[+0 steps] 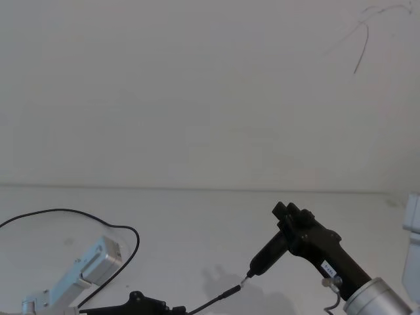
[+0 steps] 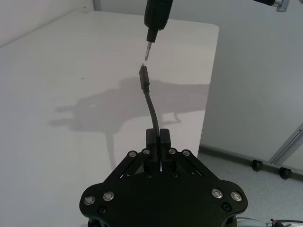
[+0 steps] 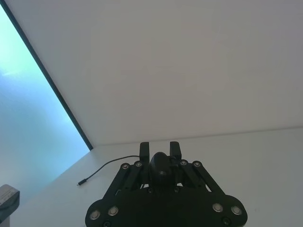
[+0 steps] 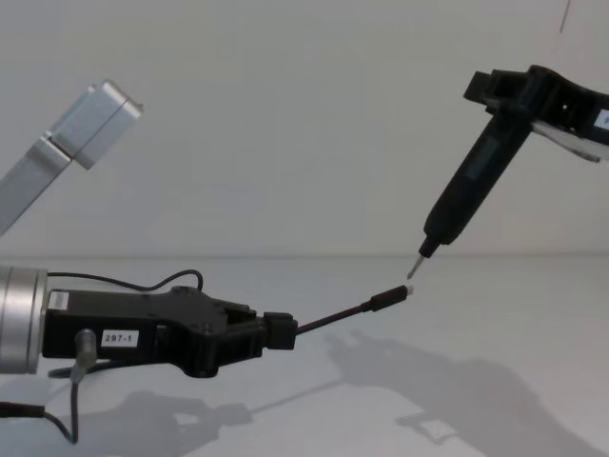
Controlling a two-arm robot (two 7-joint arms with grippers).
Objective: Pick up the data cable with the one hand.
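Black and thin, the data cable [image 4: 333,316] is clamped behind its plug [image 4: 388,299] by the left gripper [image 4: 276,333], and is held clear above the white counter [image 4: 495,314]. Its silver tip is poised just beside the tip of a black pen-shaped tool [image 4: 471,195], which is pinched by the right gripper [image 3: 160,147]. Light and limp handling is judged likely; a hold near the plug is judged best.
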